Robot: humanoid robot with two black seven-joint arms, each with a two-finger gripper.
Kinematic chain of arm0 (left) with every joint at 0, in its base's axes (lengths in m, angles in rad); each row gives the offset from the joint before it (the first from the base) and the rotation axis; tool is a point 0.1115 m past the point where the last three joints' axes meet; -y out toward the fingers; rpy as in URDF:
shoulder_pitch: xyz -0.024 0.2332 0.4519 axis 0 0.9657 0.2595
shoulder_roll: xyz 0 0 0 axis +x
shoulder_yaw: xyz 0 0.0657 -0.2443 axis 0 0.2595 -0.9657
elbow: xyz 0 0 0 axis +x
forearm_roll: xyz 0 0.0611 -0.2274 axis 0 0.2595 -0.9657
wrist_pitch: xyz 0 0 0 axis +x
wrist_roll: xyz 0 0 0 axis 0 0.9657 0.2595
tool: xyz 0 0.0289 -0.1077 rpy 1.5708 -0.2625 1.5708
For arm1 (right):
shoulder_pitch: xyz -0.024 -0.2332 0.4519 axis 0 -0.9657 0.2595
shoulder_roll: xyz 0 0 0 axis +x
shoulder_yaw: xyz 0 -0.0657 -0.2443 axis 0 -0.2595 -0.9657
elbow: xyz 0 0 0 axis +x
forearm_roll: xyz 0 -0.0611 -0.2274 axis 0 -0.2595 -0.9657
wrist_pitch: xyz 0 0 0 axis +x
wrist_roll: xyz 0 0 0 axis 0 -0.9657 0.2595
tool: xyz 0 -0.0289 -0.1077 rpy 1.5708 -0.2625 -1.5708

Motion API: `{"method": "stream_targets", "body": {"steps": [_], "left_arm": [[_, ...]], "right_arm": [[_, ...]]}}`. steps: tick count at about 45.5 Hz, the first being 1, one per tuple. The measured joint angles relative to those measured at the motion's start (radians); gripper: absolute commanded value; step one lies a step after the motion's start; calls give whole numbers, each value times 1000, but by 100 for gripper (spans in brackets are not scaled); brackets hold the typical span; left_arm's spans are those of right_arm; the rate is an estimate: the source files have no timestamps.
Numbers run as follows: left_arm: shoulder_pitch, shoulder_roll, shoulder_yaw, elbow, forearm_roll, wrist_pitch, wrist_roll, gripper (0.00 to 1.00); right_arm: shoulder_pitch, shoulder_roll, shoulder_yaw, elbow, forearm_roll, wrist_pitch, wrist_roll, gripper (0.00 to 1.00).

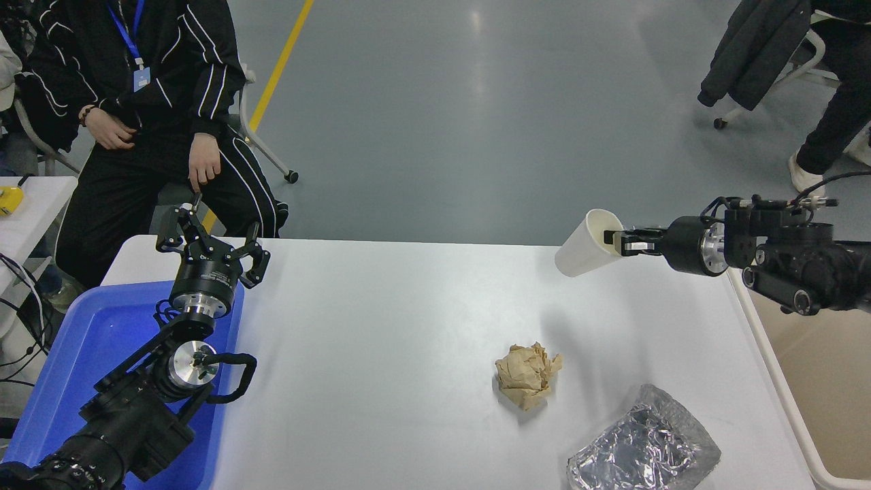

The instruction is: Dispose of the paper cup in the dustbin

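The cream-white paper cup (pixel 585 243) hangs tilted in the air above the table's far right part, its base pointing down-left. My right gripper (pixel 618 240) is shut on the cup's rim, one finger inside and one outside. The beige dustbin (pixel 820 361) with its off-white rim stands at the table's right edge, below and to the right of the right arm. My left gripper (pixel 209 239) is open and parked at the lower left, over the blue tray.
A crumpled brown paper ball (pixel 527 374) lies on the white table (pixel 395 327), with a crinkled silver plastic bag (pixel 643 449) at the front right. A blue plastic tray (pixel 95 354) sits at the left. A person sits at the far left; another is at the top right.
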Motion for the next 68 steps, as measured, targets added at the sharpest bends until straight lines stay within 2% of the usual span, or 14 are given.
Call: {"method": "stream_targets", "body": {"steps": [11, 21, 27, 37, 53, 59, 68], "left_arm": [[0, 0, 0, 0, 0, 0, 0, 100], [0, -1, 0, 0, 0, 0, 0, 100], [0, -1, 0, 0, 0, 0, 0, 100], [0, -1, 0, 0, 0, 0, 0, 100], [-1, -1, 0, 0, 0, 0, 0, 100], [-1, -1, 0, 0, 0, 0, 0, 100], [-1, -1, 0, 0, 0, 0, 0, 100]], "right_arm": [[-15, -21, 13, -225, 213, 113, -4, 0], [-59, -22, 25, -404, 321, 176, -30, 0], [-104, -25, 60, -481, 353, 190, -98, 0], [-180, -26, 130, -580, 377, 192, -268, 0], [-309, -29, 214, -656, 388, 121, -472, 0], [-367, -29, 248, -687, 391, 99, -527, 0], [-454, -25, 286, -708, 396, 75, -560, 0]]}}
